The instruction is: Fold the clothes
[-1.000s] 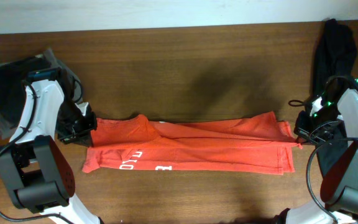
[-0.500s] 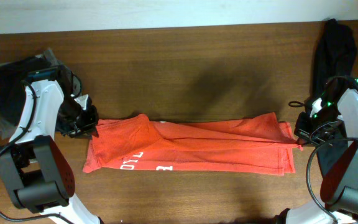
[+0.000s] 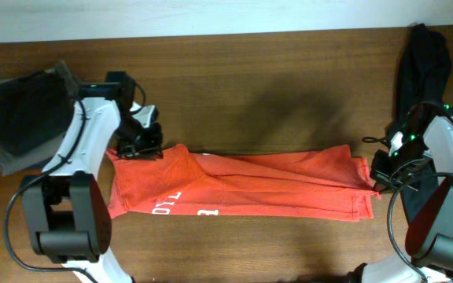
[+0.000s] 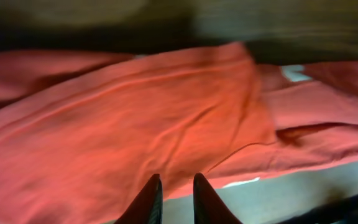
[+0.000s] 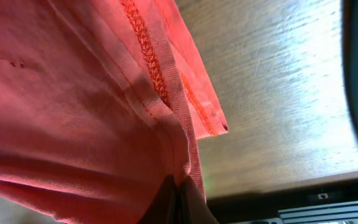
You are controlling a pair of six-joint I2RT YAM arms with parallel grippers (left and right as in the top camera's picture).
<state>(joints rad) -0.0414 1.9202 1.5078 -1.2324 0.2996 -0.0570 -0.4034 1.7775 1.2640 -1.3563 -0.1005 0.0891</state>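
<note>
Floppy, light T-shirt (image 3: 274, 187) is begging for corner grabs; right gripper (image 3: 377, 181) is clamping its 3 o'clock hem, left gripper (image 3: 137, 146) is gaping slightly.

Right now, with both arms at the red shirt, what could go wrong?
1. The left gripper sits at the red T-shirt's left end with its jaws barely apart. No cloth is clearly pinched between them, so that corner has dropped and may lie unevenly.
2. The right gripper pinches only the bunched hem, and a hard pull could slip it free.
3. The black garment lies close to the right arm and might snag.
</note>
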